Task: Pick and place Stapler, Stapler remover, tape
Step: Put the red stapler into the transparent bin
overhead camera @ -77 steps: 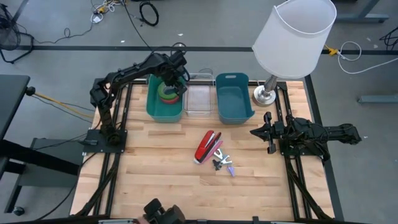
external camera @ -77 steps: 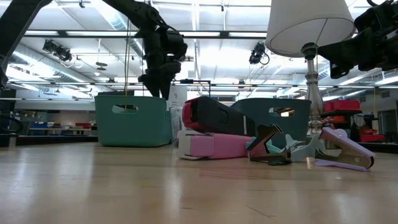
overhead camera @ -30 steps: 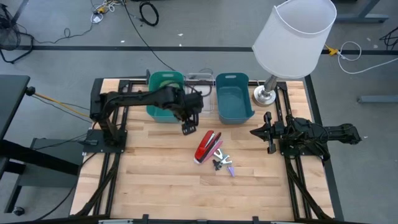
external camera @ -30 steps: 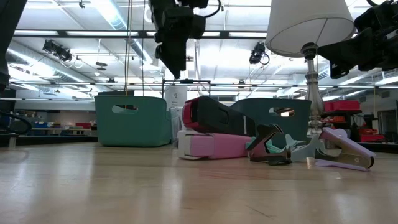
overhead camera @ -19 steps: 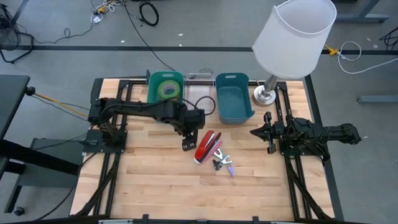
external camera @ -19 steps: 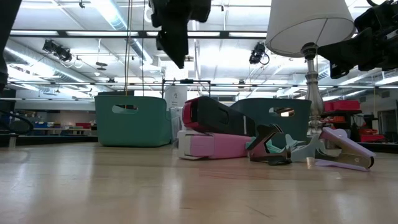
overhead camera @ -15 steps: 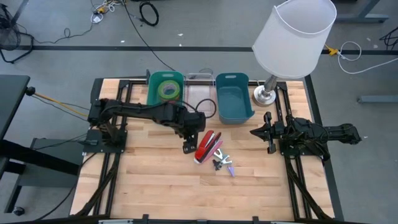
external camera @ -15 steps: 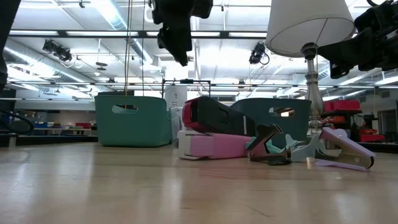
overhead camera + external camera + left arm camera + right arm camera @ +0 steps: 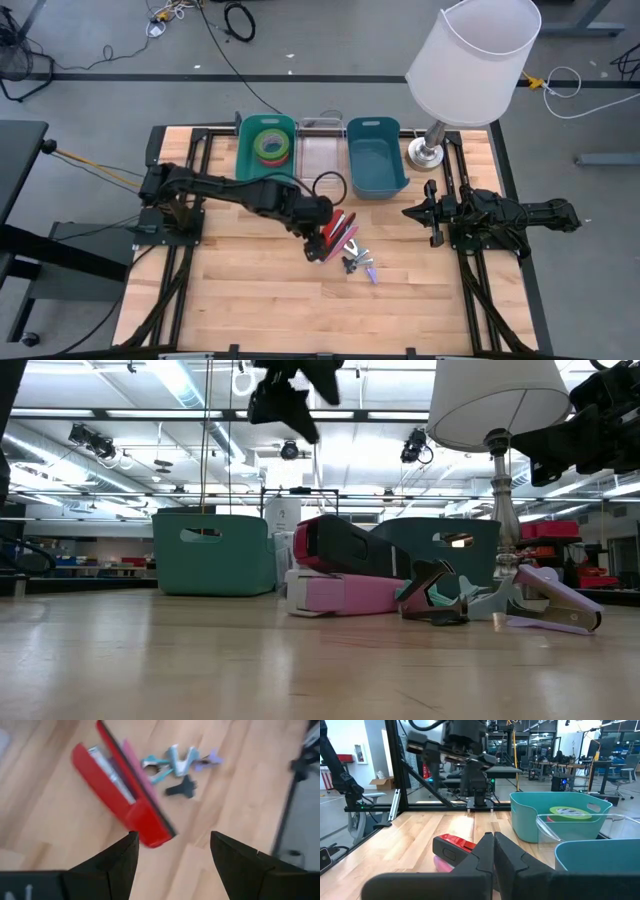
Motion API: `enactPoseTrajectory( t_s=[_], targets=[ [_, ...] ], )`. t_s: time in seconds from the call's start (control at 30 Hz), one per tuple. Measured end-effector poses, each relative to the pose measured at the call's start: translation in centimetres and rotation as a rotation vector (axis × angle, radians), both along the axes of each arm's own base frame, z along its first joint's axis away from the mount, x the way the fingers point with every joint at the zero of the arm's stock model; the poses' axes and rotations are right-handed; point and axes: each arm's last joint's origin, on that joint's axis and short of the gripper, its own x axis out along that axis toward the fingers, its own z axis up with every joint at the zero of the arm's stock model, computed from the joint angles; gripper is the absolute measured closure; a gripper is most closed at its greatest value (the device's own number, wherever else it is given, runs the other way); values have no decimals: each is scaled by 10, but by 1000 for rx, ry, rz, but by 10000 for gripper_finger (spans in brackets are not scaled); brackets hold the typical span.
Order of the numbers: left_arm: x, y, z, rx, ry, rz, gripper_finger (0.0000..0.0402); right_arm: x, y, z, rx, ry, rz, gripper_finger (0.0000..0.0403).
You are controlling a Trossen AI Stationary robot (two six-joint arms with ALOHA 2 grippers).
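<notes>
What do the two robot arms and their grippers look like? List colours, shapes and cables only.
Both arms are matte black, built of slim jointed segments rising from black bases. The left arm carries a thin black cable looping near its wrist; the left gripper ends in two broad, tapering dark fingers. The right arm looks bulkier and boxy; the right gripper has two angular black fingers.

Red and pink stapler on the light wood table; green tape in a teal bin.
</notes>
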Motion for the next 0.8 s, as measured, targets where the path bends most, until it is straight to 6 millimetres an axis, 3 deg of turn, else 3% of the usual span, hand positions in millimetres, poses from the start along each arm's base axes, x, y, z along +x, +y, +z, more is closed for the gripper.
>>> enactPoseTrajectory(
  t_s=[0.53,0.8],
  targets=[
    [1,-12,2,-31,-32,31,152,0,0,0,0,0,0,387],
    [4,-12,-5,-43,-11,134,99,0,0,0,0,0,0,387]
  ],
)
